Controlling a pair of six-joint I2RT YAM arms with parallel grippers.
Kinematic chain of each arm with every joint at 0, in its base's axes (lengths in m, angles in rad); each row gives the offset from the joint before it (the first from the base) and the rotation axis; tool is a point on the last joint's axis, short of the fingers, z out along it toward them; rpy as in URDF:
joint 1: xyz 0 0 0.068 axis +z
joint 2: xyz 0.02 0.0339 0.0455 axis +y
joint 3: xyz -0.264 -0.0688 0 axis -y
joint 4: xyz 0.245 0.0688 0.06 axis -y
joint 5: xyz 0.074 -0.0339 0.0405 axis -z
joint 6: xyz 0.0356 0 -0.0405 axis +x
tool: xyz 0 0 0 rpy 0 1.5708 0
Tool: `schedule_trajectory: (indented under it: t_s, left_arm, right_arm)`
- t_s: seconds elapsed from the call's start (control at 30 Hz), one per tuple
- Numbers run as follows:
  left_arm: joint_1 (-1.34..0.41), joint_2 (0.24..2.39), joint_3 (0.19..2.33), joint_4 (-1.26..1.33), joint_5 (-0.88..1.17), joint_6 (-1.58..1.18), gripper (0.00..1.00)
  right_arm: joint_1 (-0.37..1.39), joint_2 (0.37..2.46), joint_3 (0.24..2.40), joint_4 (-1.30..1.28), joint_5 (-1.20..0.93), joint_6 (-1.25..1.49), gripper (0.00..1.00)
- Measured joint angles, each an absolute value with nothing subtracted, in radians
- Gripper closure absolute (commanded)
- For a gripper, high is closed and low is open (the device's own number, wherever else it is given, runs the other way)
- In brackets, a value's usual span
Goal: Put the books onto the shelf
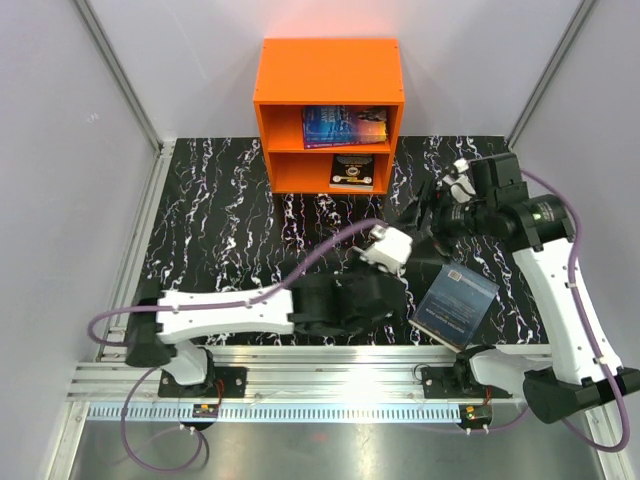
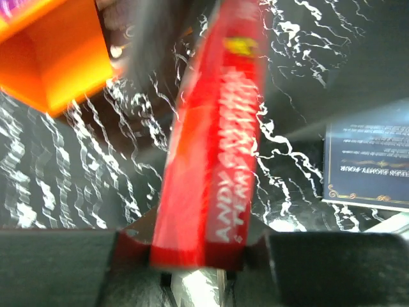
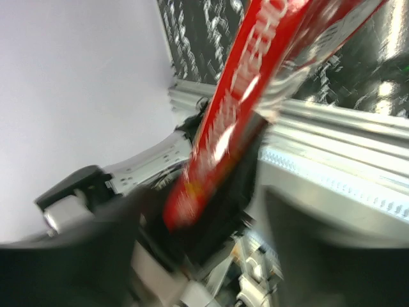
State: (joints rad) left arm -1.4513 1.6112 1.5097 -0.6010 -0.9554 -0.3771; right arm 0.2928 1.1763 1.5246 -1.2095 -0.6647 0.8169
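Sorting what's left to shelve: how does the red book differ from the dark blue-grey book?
The red book is bright red with pale spine lettering; the dark blue-grey book is muted. The red book is clamped in the left gripper; the dark blue-grey book lies flat on the table, ungripped. Both are thin and not yet on the shelf.

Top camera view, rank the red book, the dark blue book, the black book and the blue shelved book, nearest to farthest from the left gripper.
1. Red book, between the fingers of the left gripper.
2. Dark blue book, table, right front, and black book, lower compartment, orange shelf: too close to call.
3. Blue book, upper compartment, at the back.
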Motion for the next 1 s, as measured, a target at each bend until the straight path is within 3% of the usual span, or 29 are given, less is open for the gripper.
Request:
schedule_trajectory:
  t_s: [0.17,0.3,0.4,0.53,0.73,1.0]
  left_arm:
    - [-1.251,1.343,1.216,-0.504,-0.861,-0.575,1.00]
    - [-1.126,1.087,0.839,-0.213,-0.844,-0.820,1.00]
    - [-1.087,1.019,0.539,0.073,-0.819,-1.030,1.00]
    - [-1.003,1.218,0.401,0.347,-0.718,-1.188,1.00]
    - [-0.921,1.618,0.459,0.924,-0.593,-1.320,1.00]
    - [-0.855,1.971,0.713,1.137,-0.479,-1.468,1.00]
  right_arm:
    - [0.289,1.183,1.779,-1.313,-0.505,0.747,0.00]
    - [0.289,1.182,1.935,-1.314,-0.372,0.699,0.00]
    - [0.289,1.160,1.946,-1.322,-0.328,0.682,0.00]
    - [0.288,1.131,1.892,-1.336,-0.321,0.677,0.00]
    - [0.288,1.130,1.841,-1.355,-0.305,0.668,0.00]
    - [0.288,1.133,1.837,-1.359,-0.255,0.642,0.00]
